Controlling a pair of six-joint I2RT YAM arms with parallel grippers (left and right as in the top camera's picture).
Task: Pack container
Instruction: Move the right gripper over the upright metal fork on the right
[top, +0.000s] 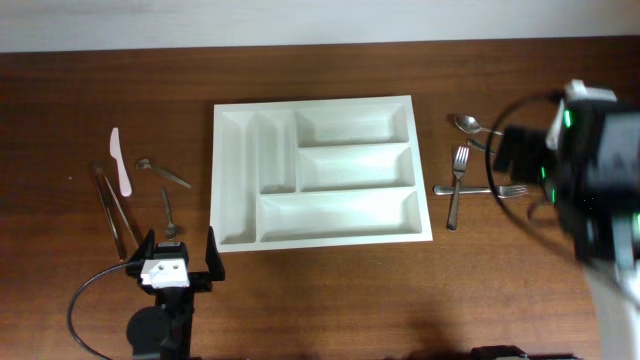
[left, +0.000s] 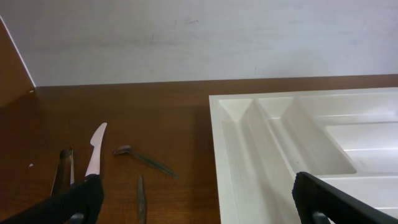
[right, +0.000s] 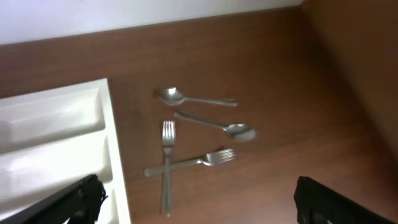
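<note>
— Where is the container (top: 340, 215) sitting?
— It is lying flat in the middle of the table (top: 320, 290), with tongs (top: 112, 208) and a white knife (top: 121, 160) to its left and crossed forks (top: 457, 188) to its right
— And the jaws?
— The left gripper (top: 181, 245) is hovering near its front-left corner and the right gripper (right: 205, 208) near the forks, both standing spread wide, gripping nothing

table (top: 330, 292) | container (top: 340, 212) centre | white knife (top: 121, 165) left | crossed forks (top: 456, 189) right
</note>
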